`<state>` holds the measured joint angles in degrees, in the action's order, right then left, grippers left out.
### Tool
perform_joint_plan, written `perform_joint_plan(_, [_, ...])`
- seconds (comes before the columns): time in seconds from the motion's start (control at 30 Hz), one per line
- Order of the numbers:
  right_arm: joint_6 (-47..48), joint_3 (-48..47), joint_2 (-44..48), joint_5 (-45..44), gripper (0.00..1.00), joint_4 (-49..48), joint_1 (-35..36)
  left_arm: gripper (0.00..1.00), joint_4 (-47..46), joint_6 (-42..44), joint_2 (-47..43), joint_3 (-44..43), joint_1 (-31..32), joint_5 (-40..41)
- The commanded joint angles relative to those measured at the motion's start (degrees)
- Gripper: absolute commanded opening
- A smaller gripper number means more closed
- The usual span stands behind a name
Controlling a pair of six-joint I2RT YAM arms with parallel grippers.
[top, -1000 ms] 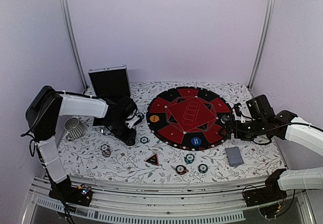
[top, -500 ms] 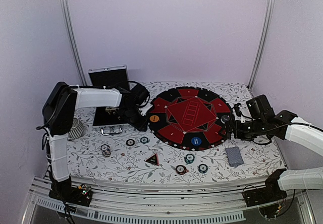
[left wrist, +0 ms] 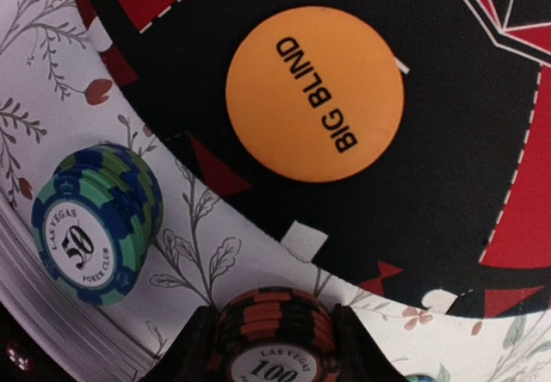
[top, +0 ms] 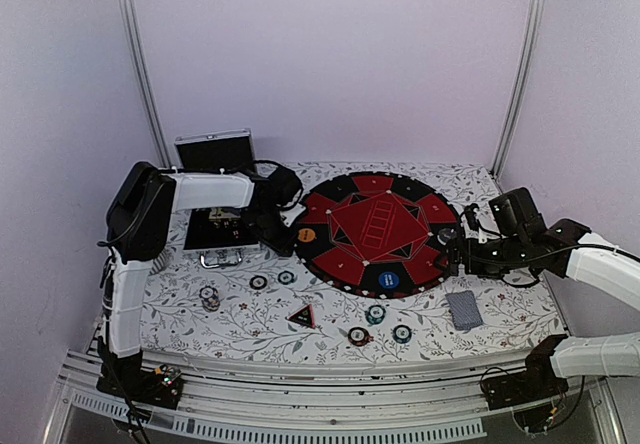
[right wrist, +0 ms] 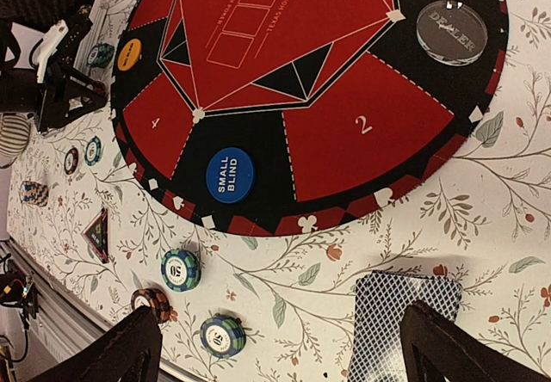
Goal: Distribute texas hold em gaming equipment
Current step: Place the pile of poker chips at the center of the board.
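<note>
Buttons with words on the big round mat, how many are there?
3. The orange Big Blind button sits at the left of the mat, the blue Small Blind button near its front edge, the clear Dealer button on its right side. None seems hidden.

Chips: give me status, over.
Left gripper shut on brown chips at mat edge, teal stack beside. Right gripper open near cards. No obstruction seen.

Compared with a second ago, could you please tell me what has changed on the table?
The left hand, holding a brown chip stack, moved back and right to the mat's edge beside the orange button, uncovering a chip on the cloth. The right hand, cards and other chips stayed put.
</note>
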<state>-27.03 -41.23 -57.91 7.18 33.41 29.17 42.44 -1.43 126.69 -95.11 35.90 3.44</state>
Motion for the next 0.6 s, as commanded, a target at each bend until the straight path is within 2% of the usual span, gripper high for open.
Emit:
perform_joint_plan(0.0, [-0.15,0.39,0.55,-0.55,0.99,0.38,-0.07,0.25,2.01,0.75,1.28,-0.59,-0.83,1.05])
perform_joint_plan(0.17, [-0.22,0.35,0.41,-0.33,0.99,0.43,-0.01,0.54,2.21,0.55,0.13,-1.3,-0.84,0.88])
perform_joint_plan(0.23, [-0.26,0.34,0.51,-0.29,0.99,0.37,-0.07,0.6,2.21,0.55,-0.44,-2.0,-0.83,0.96])
perform_joint_plan(0.4, [-0.48,0.37,0.61,-0.11,0.99,0.42,-0.08,0.63,2.33,0.4,-3.42,-3.93,-0.67,-0.09])
perform_joint_plan(0.57, [-0.35,0.36,0.61,-0.18,0.99,0.42,-0.08,0.63,2.21,-0.57,-11.54,-3.51,0.22,-3.35])
